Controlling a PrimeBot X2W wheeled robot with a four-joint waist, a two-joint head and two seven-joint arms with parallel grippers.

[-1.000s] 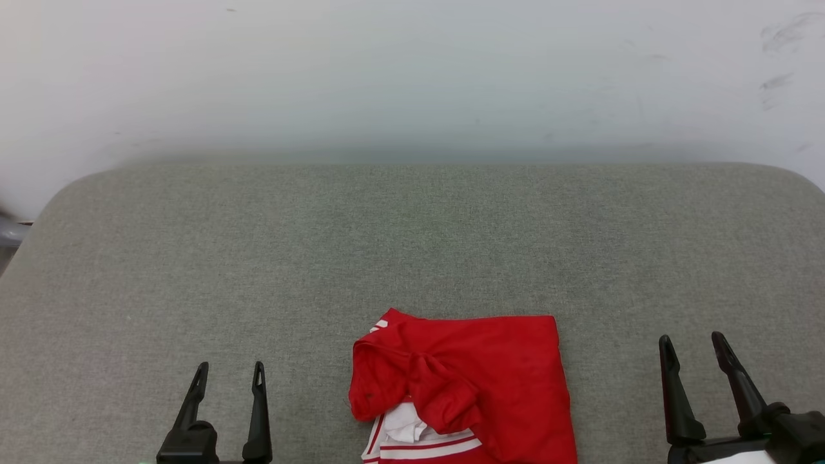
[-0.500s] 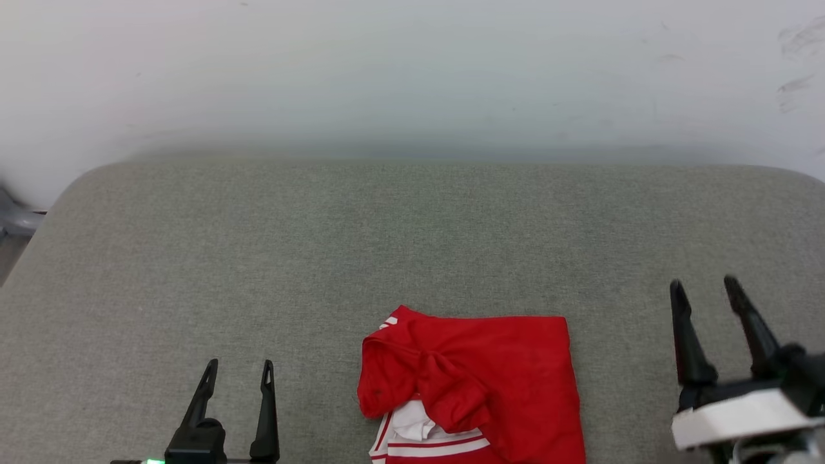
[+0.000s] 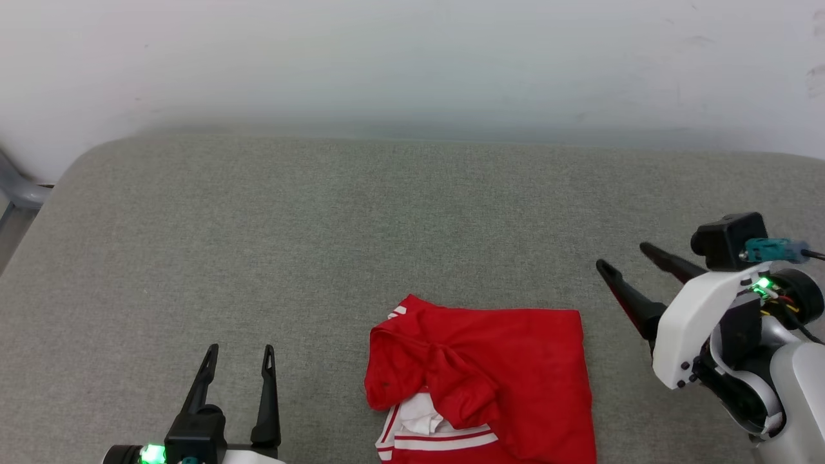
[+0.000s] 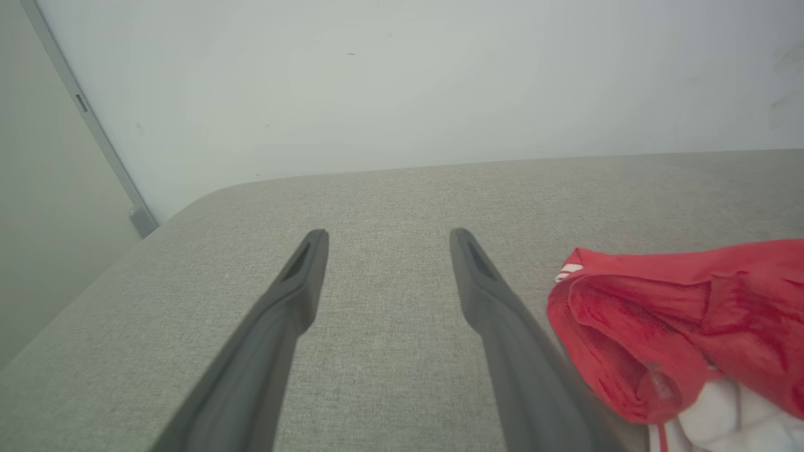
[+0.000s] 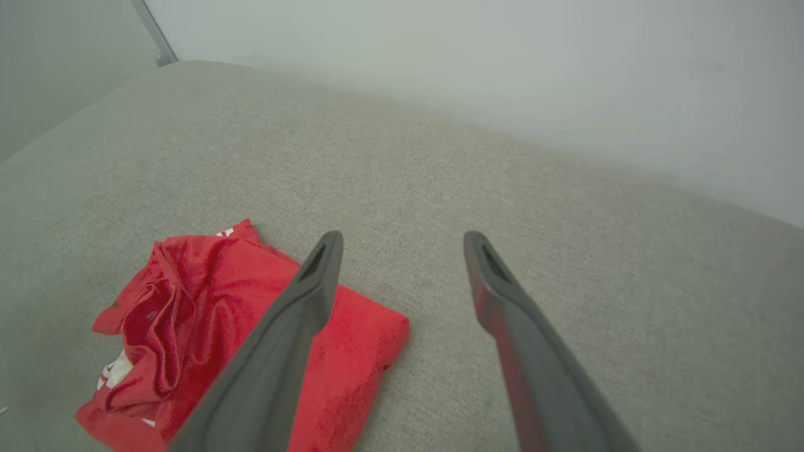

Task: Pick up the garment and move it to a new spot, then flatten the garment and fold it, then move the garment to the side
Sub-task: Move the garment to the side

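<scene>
The red basketball jersey with white short sleeves and red-and-white striped trim (image 3: 509,374) lies on the grey fabric-covered bench (image 3: 258,225), at its near edge and a little right of the middle. It is doubled over into a rough rectangle. Its far and right edges run straight, while its left part is rumpled, with a white sleeve and the striped trim peeping out below. No lettering is visible.

The left gripper (image 3: 240,348) hangs near the bench's front, left of the jersey and apart from it, fingers spread and empty. The right gripper (image 3: 624,255) is raised to the right of the jersey, tilted towards it, fingers likewise spread with nothing between them.

As I judge it, no gripper has hold of the jersey, so any carrying, flattening and neat folding is left to do. Whether this bundle is a starting heap or a half-made fold, I cannot tell.

The head view cuts off the jersey's near edge. The right wrist view, past the right gripper (image 5: 403,237), takes in more of the jersey (image 5: 188,295) and its thick, layered right corner. The left wrist view, beyond the left gripper (image 4: 387,235), brings the jersey's (image 4: 678,314) rolled left fold close.
</scene>
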